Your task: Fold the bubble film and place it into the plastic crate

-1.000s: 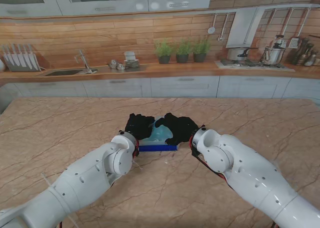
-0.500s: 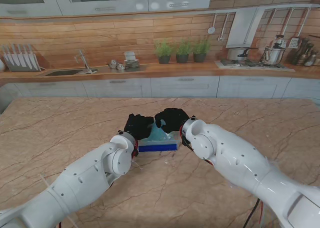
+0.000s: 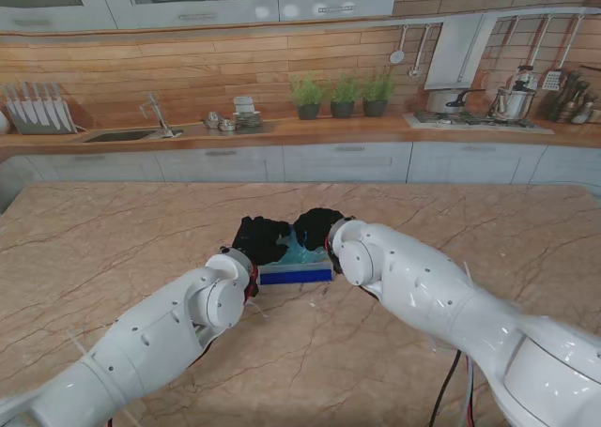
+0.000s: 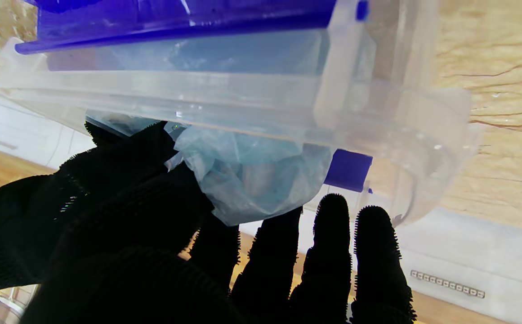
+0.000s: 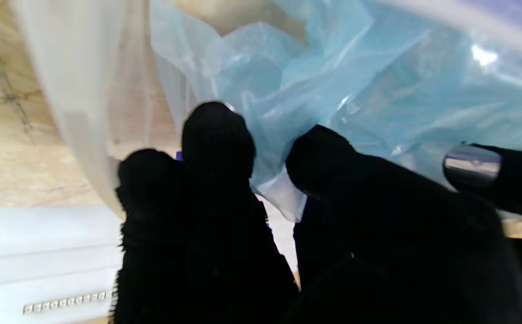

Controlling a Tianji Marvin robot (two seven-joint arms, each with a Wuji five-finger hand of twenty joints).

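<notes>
I see the bubble film (image 3: 300, 249) bunched at the plastic crate (image 3: 297, 275) opening, directly ahead of both hands. Left hand (image 3: 260, 238) and right hand (image 3: 316, 227) are both at it, flanking it left and right, equally near.

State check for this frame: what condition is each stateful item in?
bubble film: crumpled, partly in the crate, bulging over the rim.
plastic crate: upright on the table, open-topped.
left hand: open at the film.
right hand: fingers on the film at the crate; grip unclear.
</notes>
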